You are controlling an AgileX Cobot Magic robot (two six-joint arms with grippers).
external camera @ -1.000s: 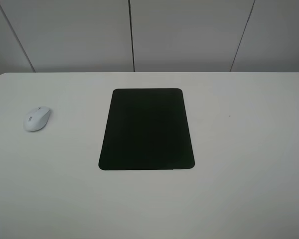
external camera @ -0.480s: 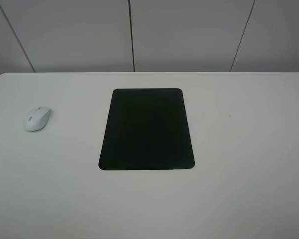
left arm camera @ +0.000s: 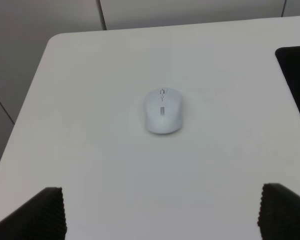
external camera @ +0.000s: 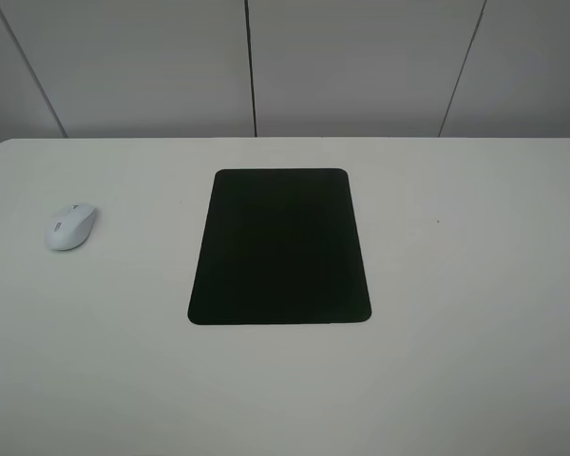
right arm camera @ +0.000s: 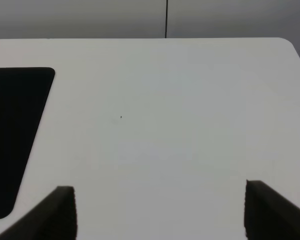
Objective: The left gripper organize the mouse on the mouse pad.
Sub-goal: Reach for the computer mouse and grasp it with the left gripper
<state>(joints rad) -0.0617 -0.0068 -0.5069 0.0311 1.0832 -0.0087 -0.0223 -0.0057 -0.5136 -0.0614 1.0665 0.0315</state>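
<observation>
**Mouse off the pad, to its left**

On the table (external camera: 456, 361), the mouse pad (external camera: 279, 247) lies at the middle. The mouse (external camera: 71, 226) sits well apart to its left, near the table's left edge, straight ahead of my left gripper (left arm camera: 162, 215).

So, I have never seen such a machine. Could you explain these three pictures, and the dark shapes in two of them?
It is a robot with two arms, each ending in a gripper. One picture is from a high camera over the white table; the arms do not show there. On the table lie a white mouse and, apart from it, a black mouse pad. The other two are from cameras on the wrists; the dark shapes are gripper fingers. The left gripper faces the mouse, the right gripper faces the table and the pad's edge. Both are open and hold nothing.
</observation>
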